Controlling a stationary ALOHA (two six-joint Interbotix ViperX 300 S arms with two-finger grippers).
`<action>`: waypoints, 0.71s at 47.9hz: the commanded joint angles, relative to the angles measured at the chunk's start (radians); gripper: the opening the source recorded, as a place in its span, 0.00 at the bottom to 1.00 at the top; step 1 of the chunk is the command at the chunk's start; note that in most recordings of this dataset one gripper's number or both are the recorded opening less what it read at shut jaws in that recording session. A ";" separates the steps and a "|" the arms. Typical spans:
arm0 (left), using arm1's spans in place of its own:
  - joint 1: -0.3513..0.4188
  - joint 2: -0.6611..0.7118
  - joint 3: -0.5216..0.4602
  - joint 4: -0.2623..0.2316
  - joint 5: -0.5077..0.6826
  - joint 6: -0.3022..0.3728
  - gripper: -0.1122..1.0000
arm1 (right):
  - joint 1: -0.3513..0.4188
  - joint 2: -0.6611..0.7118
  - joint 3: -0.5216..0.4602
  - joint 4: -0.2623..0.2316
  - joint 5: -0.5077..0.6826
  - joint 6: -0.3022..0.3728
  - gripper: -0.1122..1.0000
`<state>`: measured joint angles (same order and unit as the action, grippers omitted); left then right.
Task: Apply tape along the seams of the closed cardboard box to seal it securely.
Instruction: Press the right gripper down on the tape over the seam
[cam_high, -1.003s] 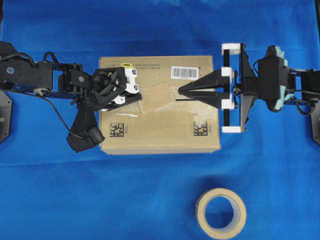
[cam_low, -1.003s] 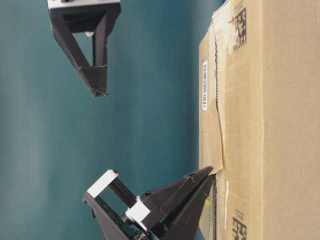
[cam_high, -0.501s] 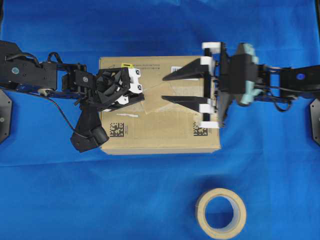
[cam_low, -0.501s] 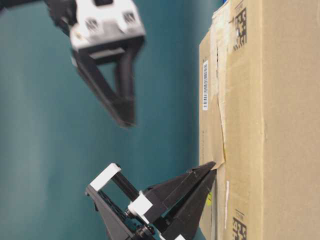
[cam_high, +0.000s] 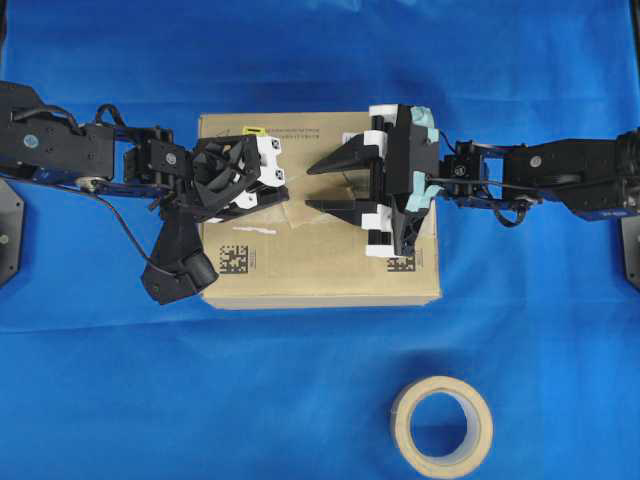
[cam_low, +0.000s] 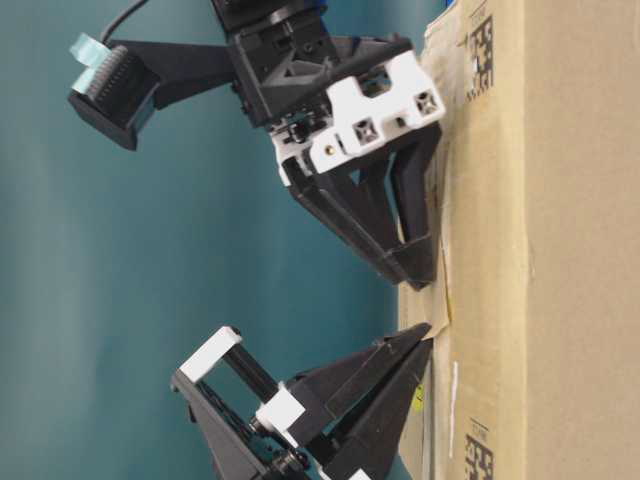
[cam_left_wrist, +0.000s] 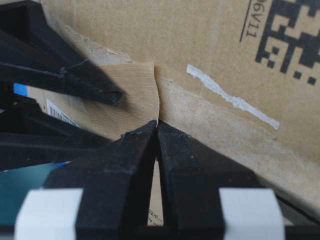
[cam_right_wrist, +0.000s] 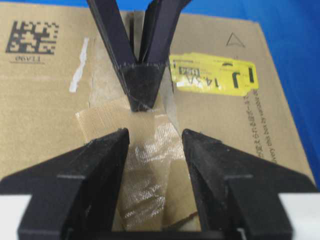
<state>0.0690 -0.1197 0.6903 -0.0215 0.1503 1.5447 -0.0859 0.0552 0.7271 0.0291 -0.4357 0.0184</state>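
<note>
- Cardboard box (cam_high: 320, 270) lies flat on a blue cloth (cam_high: 300, 400), roughly in the middle of the overhead view.
- Box top carries a yellow sticker (cam_right_wrist: 214, 74) along its far edge and a square black-and-white code (cam_high: 233, 259) near the left end; a thin white sliver of old tape (cam_left_wrist: 232, 97) lies just beside that code.
- Seam (cam_left_wrist: 220, 117) between the top flaps runs left to right across the box top, edged with pale, torn tape residue.
- Piece of tan tape (cam_left_wrist: 132, 97) sits on the box top over the seam, between the two grippers; its middle looks crinkled and shiny in the right wrist view.
- Left gripper (cam_high: 284, 193) reaches in from the left, jaws pinched together on the left edge of the tape, tips down at the box surface.
- Right gripper (cam_high: 316, 187) comes in from the right, over the box, jaws spread wide, holding nothing.
- Right fingertips (cam_low: 420, 270) sit low, at or just above the box top, one on each side of the tape's crinkled middle; actual contact cannot be told.
- The two grippers' tips are close, facing each other, not touching.
- Roll of beige tape (cam_high: 441, 426) lies on the cloth near the front edge, well apart from the box, to the right.
</note>
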 joint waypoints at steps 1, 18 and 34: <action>0.002 -0.009 -0.014 -0.002 -0.003 -0.003 0.10 | 0.003 -0.005 -0.006 0.003 -0.008 0.002 0.54; 0.006 -0.009 -0.014 -0.002 -0.003 -0.003 0.10 | 0.003 0.008 0.012 0.003 -0.008 0.000 0.36; 0.003 -0.002 -0.028 -0.002 -0.003 0.006 0.10 | 0.003 0.008 0.012 0.003 -0.009 0.000 0.33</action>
<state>0.0721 -0.1166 0.6872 -0.0215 0.1503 1.5509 -0.0813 0.0706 0.7455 0.0307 -0.4403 0.0199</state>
